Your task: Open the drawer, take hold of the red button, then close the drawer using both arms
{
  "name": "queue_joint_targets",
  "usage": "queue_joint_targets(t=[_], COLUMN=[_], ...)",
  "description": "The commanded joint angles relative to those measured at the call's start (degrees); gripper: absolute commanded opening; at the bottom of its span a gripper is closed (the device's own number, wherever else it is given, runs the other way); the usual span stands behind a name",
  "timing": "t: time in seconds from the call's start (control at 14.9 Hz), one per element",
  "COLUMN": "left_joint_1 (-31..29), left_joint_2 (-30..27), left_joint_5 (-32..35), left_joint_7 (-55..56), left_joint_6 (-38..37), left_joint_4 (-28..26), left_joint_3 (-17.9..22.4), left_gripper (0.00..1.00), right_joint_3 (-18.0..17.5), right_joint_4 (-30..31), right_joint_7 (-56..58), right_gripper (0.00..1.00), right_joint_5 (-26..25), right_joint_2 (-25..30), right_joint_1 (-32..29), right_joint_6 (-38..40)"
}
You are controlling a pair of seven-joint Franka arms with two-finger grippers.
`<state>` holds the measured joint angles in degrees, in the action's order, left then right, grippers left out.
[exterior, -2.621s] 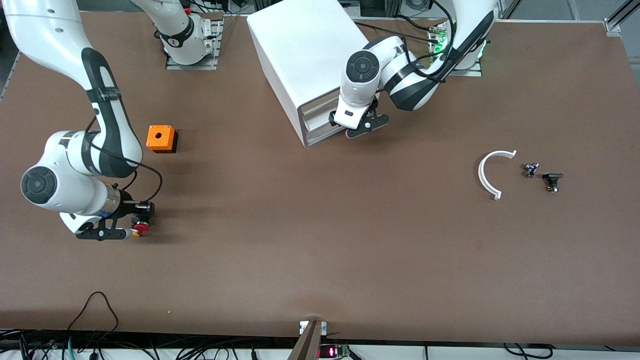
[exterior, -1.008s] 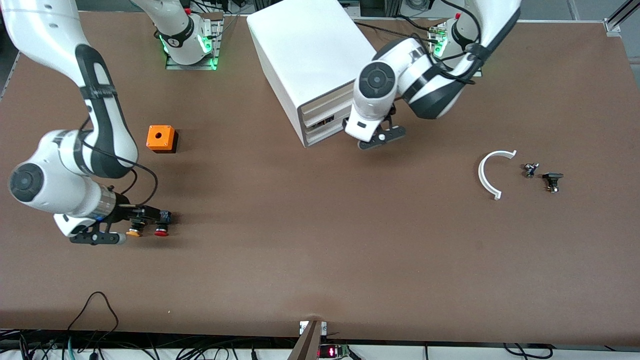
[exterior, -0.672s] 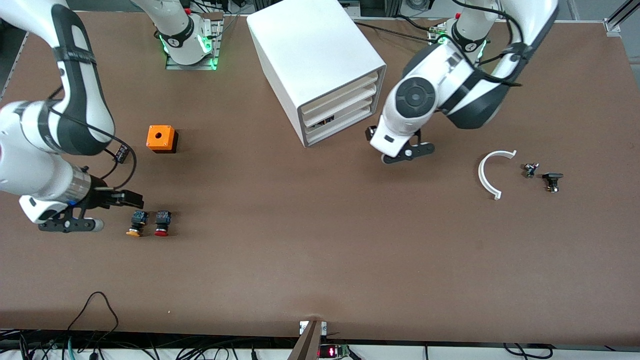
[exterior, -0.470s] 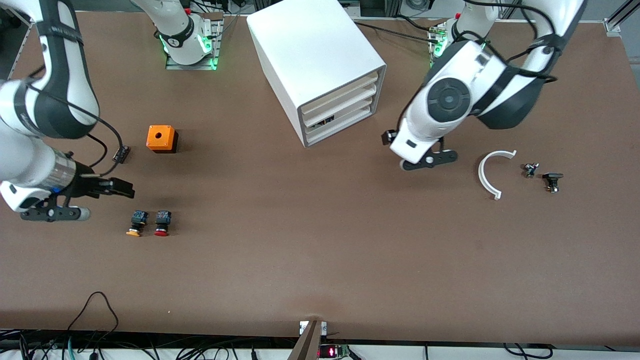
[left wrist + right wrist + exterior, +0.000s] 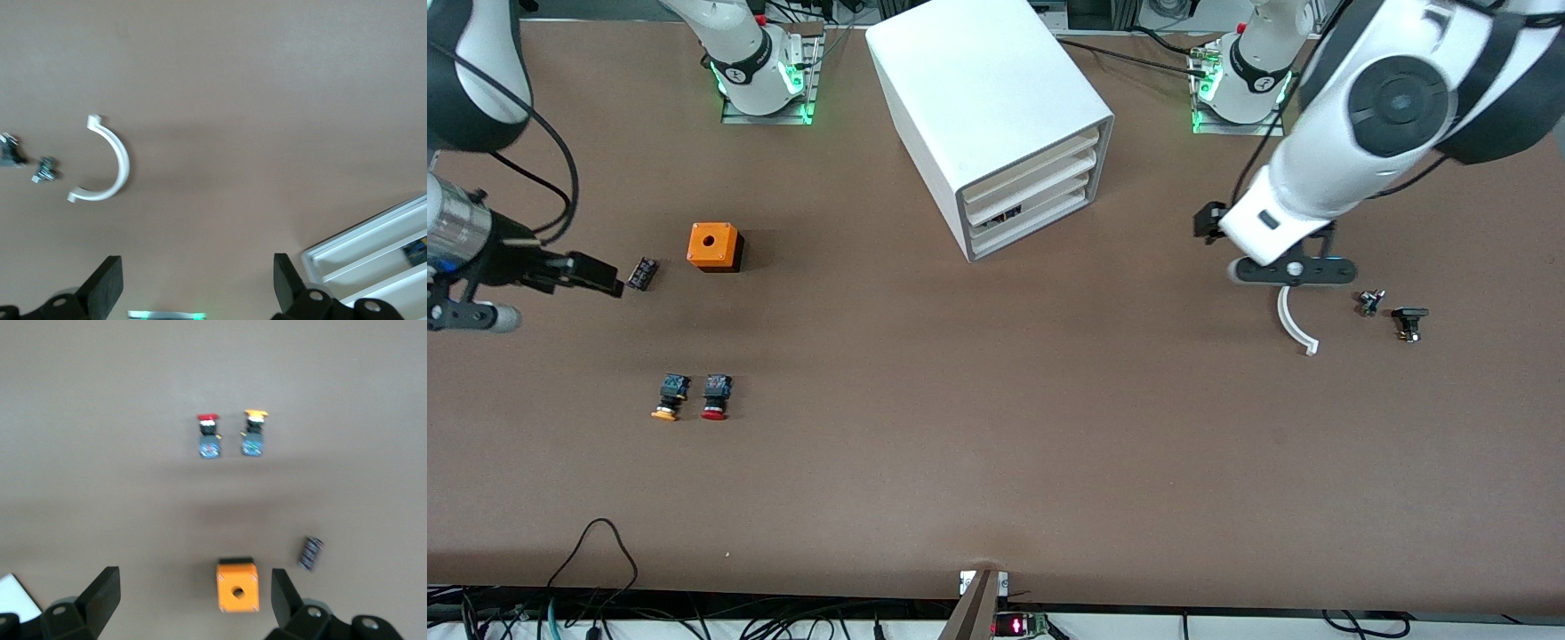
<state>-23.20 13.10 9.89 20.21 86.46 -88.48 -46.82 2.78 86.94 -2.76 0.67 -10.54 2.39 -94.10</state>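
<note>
The red-capped button [image 5: 714, 397] lies on the table beside the orange-capped one [image 5: 667, 399]; both show in the right wrist view, red [image 5: 209, 437], orange [image 5: 253, 435]. My right gripper [image 5: 600, 277] is open and empty, up over the table beside the orange cube [image 5: 713, 246]; its own view [image 5: 193, 587] shows the cube between the spread fingers below. The white cabinet [image 5: 987, 98] has its drawers [image 5: 1032, 191] all pushed in. My left gripper [image 5: 1209, 222] is open and empty [image 5: 197, 273], over the table between the cabinet and a white arc.
A white arc piece [image 5: 1291, 324] and two small dark parts [image 5: 1369, 302] [image 5: 1409, 322] lie toward the left arm's end. A small black part [image 5: 641, 273] lies by the orange cube. The cabinet's corner [image 5: 373, 263] shows in the left wrist view.
My right gripper let go of the red button beside the orange-capped one, then rose and drew away toward the orange cube. My left gripper left the cabinet front and moved toward the white arc.
</note>
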Motion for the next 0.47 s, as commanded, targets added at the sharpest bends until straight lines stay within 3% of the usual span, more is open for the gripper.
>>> queue_joint_targets(t=[0.0, 0.2, 0.4], left_joint_1=[0.69, 9.54, 16.41], left_joint_2=[-6.31, -11.76, -14.24], left_joint_5=[-2.15, -7.68, -8.13], left_joint_7=[-13.57, -22.38, -34.32], left_joint_6=[-0.68, 0.98, 6.6], left_joint_4=[-0.81, -4.4, -8.01], left_joint_3=[7.32, 24.17, 36.49], left_gripper=[0.99, 0.99, 1.0], right_joint_3=[-1.46, -1.73, -1.46], right_joint_4=[-5.46, -5.64, -5.64], right_joint_7=[-2.42, -3.39, -2.78], right_gripper=[1.0, 1.0, 1.0], right_joint_5=[-2.52, -2.43, -2.43], right_joint_2=[-0.01, 2.97, 4.74], right_joint_1=[0.24, 0.24, 0.24], right_joint_6=[7.94, 9.81, 9.9])
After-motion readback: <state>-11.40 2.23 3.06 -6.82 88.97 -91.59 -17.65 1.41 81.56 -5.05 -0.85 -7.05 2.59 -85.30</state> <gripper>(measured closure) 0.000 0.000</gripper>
